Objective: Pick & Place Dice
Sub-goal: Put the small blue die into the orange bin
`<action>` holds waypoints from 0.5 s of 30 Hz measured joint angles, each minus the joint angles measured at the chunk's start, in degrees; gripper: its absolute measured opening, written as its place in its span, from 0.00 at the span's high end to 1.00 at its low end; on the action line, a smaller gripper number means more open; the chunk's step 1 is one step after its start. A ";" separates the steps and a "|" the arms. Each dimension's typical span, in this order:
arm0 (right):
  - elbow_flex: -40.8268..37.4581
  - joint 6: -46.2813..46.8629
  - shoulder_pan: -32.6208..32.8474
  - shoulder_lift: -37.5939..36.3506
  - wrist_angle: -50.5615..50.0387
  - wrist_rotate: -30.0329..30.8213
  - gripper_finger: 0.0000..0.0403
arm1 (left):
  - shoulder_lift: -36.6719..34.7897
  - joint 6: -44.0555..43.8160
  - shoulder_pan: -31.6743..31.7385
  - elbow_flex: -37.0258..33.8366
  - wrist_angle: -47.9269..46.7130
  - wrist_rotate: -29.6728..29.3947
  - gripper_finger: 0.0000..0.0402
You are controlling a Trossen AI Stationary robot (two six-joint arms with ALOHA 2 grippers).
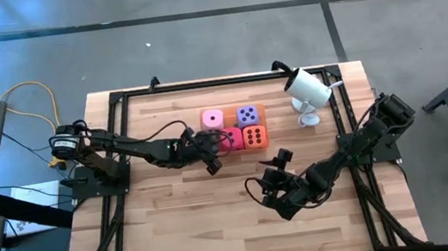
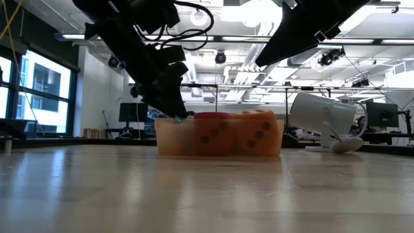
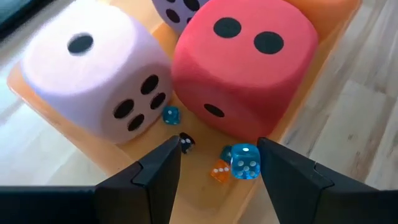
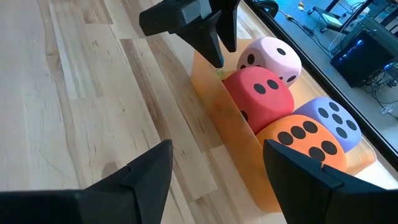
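Note:
Four soft dice sit in a translucent orange tray (image 1: 231, 110): pink (image 1: 213, 119), purple (image 1: 247, 115), red (image 1: 233, 139) and orange (image 1: 254, 136). My left gripper (image 3: 217, 155) is open, pointing down over the tray's near-left corner (image 2: 169, 133), beside the pink (image 3: 93, 74) and red (image 3: 242, 62) dice. Several tiny dice lie on the tray floor between its fingers: a blue one (image 3: 245, 162), an orange one (image 3: 219, 172), a dark one (image 3: 186, 143) and another blue one (image 3: 170, 115). My right gripper (image 4: 217, 186) is open above bare table, nearer than the tray (image 4: 230, 118). My left gripper's one finger (image 3: 280, 171) stands right beside another tiny blue die (image 3: 245, 162), which is above the tray floor, about level with the tray's rim. I cannot tell whether it touches it. The fingers come from above, slanting toward the far-right.
A white camera on a stand (image 1: 306, 93) sits on the table to the right of the tray. Black frame rails (image 1: 114, 148) run along the table's left and right sides. Bare wood (image 1: 201, 215) spreads over the near half.

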 joint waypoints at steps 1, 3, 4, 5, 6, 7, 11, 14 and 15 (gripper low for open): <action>0.00 0.15 0.00 0.00 -0.01 0.00 0.41 | 0.00 -1.48 0.00 0.00 -0.12 0.43 0.49; 0.00 0.19 0.00 0.00 -0.01 0.00 0.41 | 0.00 -4.15 0.00 0.00 -0.24 0.66 0.49; 0.00 0.19 0.00 0.00 0.01 0.00 0.41 | 0.00 -5.04 0.00 0.00 -0.26 0.66 0.49; 0.00 0.19 0.00 0.00 -0.01 0.00 0.41 | 0.00 -5.18 0.00 0.00 -0.39 0.66 0.49; 0.00 0.19 0.00 0.00 -0.01 -0.02 0.41 | 0.02 -5.07 0.00 0.00 -0.56 0.58 0.49; 0.00 0.19 0.00 0.00 -0.01 -0.02 0.41 | 0.02 -4.70 0.00 0.00 -0.86 0.32 0.49; 0.00 0.19 0.00 0.00 0.01 -0.02 0.41 | 0.02 -5.62 0.04 -0.02 -1.37 -0.04 0.49; 0.00 0.19 0.00 0.00 0.01 -0.51 0.41 | 0.02 -6.69 0.04 -0.02 -1.39 0.60 0.49; 0.00 0.19 0.00 0.00 0.01 -0.80 0.41 | 0.02 -6.87 0.04 -0.02 -1.39 0.94 0.49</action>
